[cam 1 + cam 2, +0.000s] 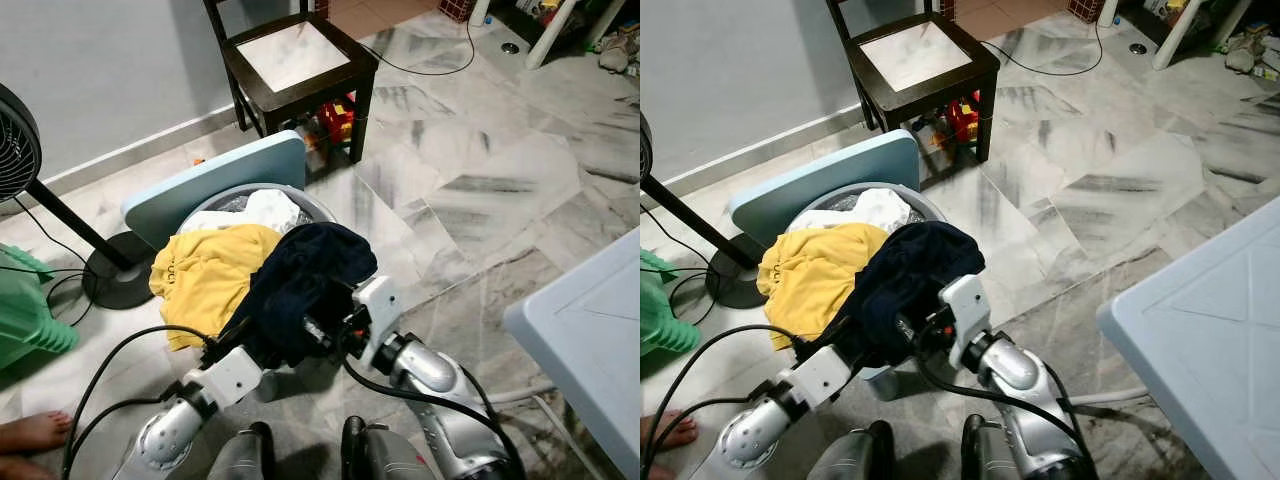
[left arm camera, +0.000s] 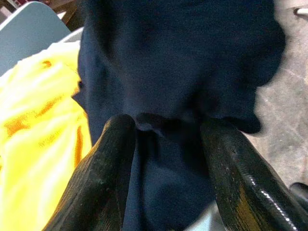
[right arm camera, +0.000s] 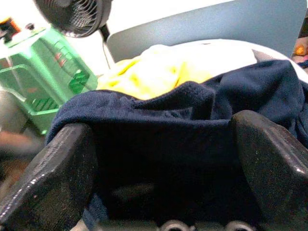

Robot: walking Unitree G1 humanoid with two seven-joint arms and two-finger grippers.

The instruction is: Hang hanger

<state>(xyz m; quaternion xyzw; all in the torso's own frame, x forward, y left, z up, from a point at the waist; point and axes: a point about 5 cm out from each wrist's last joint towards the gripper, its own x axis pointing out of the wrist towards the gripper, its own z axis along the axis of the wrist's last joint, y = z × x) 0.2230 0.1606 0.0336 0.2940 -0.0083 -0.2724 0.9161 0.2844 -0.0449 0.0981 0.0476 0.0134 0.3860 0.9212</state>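
Observation:
A navy garment (image 1: 300, 280) is draped over the near rim of a grey laundry basket (image 1: 322, 207). My left gripper (image 1: 252, 338) reaches into its lower left side; in the left wrist view its two black fingers (image 2: 115, 159) stand apart, open, with the navy garment (image 2: 183, 62) between them. My right gripper (image 1: 325, 335) sits against the garment's lower right side. Its pads (image 3: 62, 168) stand wide apart and open, with the navy garment (image 3: 183, 110) lying between them. I see no hanger.
A yellow shirt (image 1: 210, 270) and white cloth (image 1: 265, 210) fill the basket. A pale blue lid (image 1: 220, 180) leans behind it. A dark chair (image 1: 295, 60) stands beyond, a fan (image 1: 15, 150) and green crate (image 1: 25, 310) at left, a pale blue table (image 1: 590, 330) at right, a person's foot (image 1: 35, 432) near left.

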